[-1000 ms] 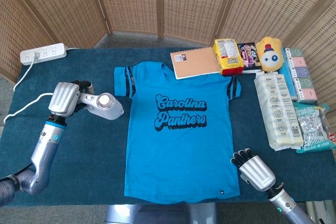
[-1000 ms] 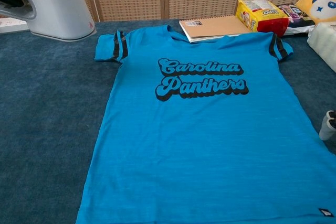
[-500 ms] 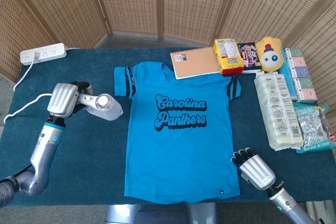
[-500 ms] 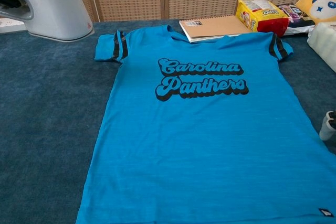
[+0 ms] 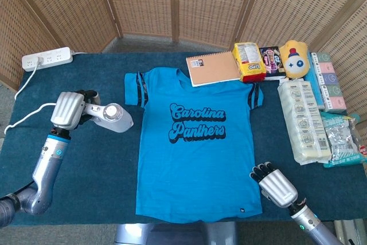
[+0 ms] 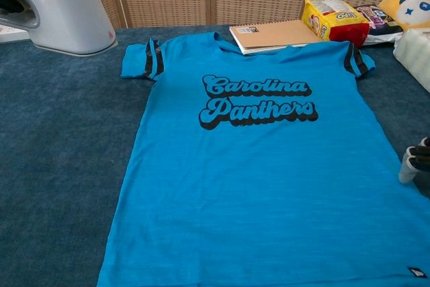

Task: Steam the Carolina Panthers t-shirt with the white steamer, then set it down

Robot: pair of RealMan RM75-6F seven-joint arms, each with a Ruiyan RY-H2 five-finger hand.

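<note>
Blue t-shirt [image 5: 195, 147] spread flat at the middle of the table [image 5: 86, 170], "Carolina Panthers" [image 5: 197, 123] readable across the chest in dark script; small dark tag at the near hem, too small to read. White steamer [image 5: 112, 117] held up above the cloth left of the shirt, just beside the striped sleeve; handle wrapped by the left hand [image 5: 69, 109], fingers hidden behind the hand's back from the head view. In the chest view, steamer [image 6: 64, 8] cut off at the top-left corner, with only a dark sliver of the hand showing at the edge. Right hand [image 5: 275, 183] at the near right, by the shirt's lower right corner, fingers curled a little, nothing in them; whether touching the fabric, cannot tell. Only its fingertips [image 6: 411, 165] showing at the right edge of the chest view. Far side: spiral notebook [image 5: 214, 67] overlapping the collar, yellow snack bag [image 5: 249, 61], its lettering too blurred to read. White power strip [image 5: 47, 59] at far left.
</note>
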